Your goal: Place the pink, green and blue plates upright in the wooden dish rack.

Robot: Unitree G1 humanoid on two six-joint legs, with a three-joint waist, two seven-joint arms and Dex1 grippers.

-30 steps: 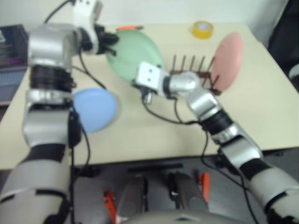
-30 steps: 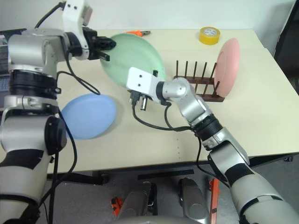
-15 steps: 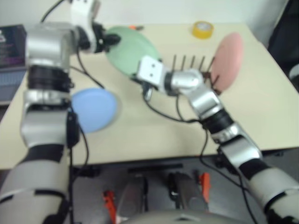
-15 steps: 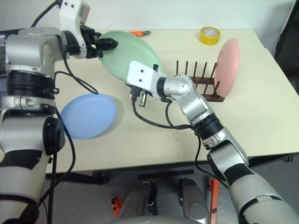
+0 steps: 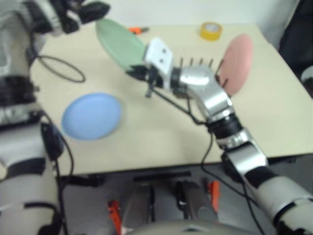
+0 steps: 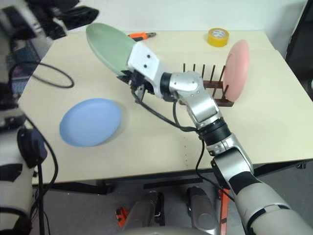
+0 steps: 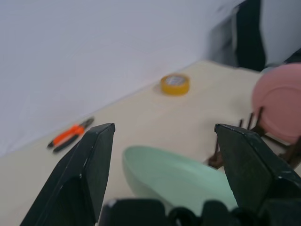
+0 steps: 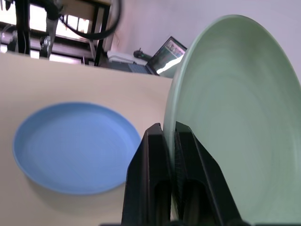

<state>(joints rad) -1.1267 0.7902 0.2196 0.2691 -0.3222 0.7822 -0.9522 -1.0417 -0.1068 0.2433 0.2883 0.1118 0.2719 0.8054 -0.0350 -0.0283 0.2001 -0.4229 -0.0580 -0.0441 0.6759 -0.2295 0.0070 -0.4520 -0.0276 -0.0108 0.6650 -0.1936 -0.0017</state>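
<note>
The green plate [image 6: 108,45] hangs tilted above the table's far left, and my right gripper [image 6: 129,77] is shut on its lower rim. The right wrist view has both fingers [image 8: 155,155] pinched on that green rim [image 8: 235,113]. My left gripper [image 6: 83,13] stands open, up and to the left of the plate and apart from it, with nothing between its fingers [image 7: 96,165]. Flat on the table near the left lies the blue plate [image 6: 90,121]. The pink plate [image 6: 238,67] stands upright at the right end of the wooden dish rack [image 6: 208,84].
A yellow tape roll [image 6: 217,36] lies at the table's far edge, behind the rack. An orange-handled tool [image 6: 142,35] lies at the far edge behind the green plate. A black cable [image 6: 41,81] loops over the table's left side.
My left gripper has opened, let go of the green plate and drawn back up and to the left. The right gripper has risen a little with the plate, which now tilts more steeply.
</note>
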